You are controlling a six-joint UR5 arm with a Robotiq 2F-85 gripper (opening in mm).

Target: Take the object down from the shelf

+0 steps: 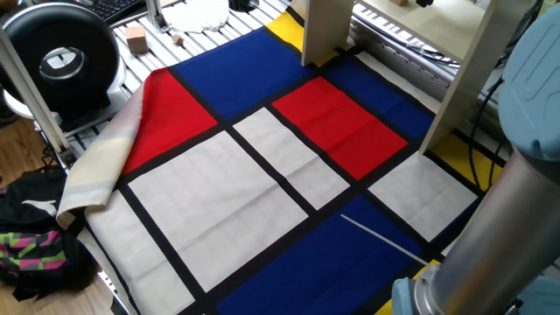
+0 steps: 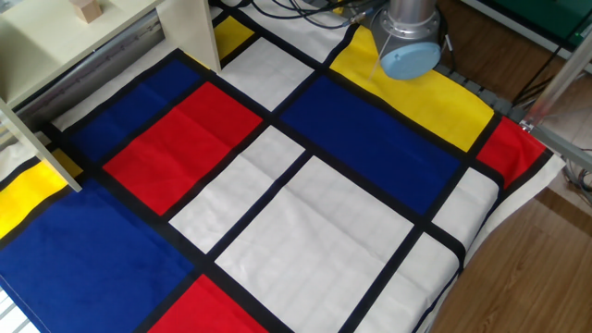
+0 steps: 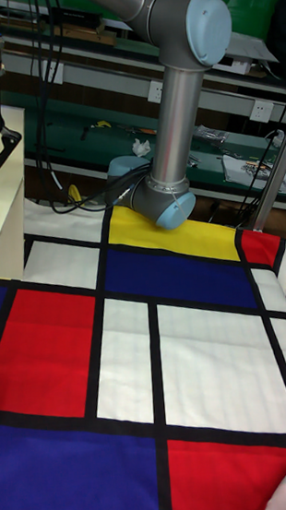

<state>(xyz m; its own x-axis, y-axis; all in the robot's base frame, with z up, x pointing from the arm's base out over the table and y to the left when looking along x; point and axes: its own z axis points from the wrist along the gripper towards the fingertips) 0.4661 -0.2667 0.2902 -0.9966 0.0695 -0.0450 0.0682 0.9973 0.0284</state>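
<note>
Cube (image 2: 88, 10) on shelf (image 2: 55, 42), cut off by frame edge | jaws nearly closed, empty, tips cropped at picture edge

One fixed view: high, beside the arm's base (image 1: 490, 236), looking down across the checkered cloth (image 1: 262, 166) toward the far table edge with the shelf (image 1: 325, 31) at upper right. The other fixed view: high on the opposite side, shelf (image 2: 180, 28) upper left, arm base (image 2: 410, 42) at the top. Tall fixed view: lower, near the table end, facing the arm (image 3: 172, 113) along the cloth (image 3: 133, 358). All three share the cloth and the arm.
</note>
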